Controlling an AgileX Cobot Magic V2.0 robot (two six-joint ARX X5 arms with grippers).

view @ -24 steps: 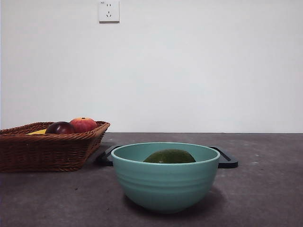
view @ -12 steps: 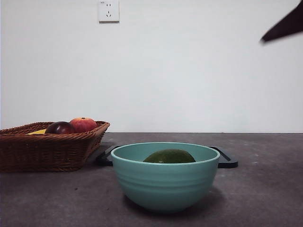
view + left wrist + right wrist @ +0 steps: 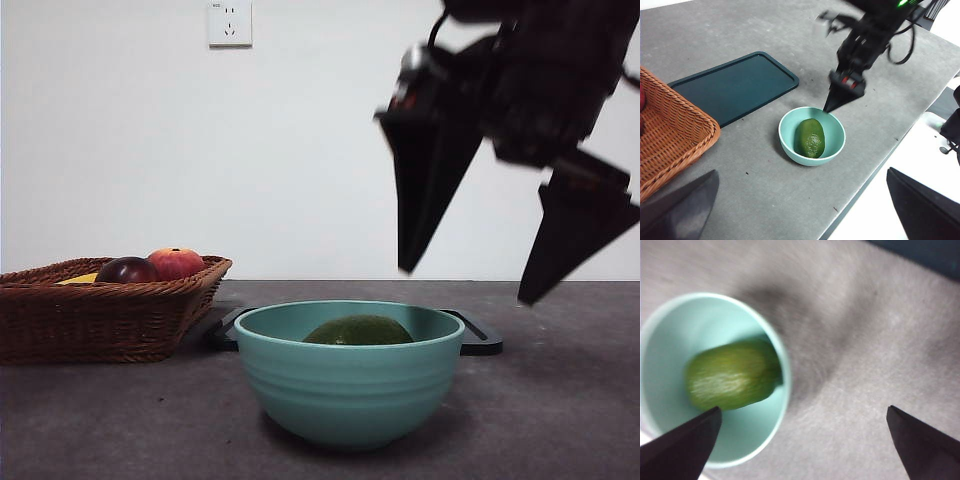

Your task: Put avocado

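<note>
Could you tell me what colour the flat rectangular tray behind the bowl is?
The flat rectangular tray is dark teal, nearly black, clearest in the left wrist view.

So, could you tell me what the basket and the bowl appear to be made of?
The basket looks like woven wicker: brown interlaced strands with a braided rim. The bowl seems smooth matte plastic or glazed ceramic, teal with faint ridges; which one is unclear.

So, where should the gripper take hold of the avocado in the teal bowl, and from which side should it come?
Probably from straight above, since the teal bowl's wall blocks any approach from the side. The avocado lies on its side at the bottom, so closing across its narrow middle, with one jaw on each long flank, looks best. The right gripper hangs open above the bowl's rim.
</note>
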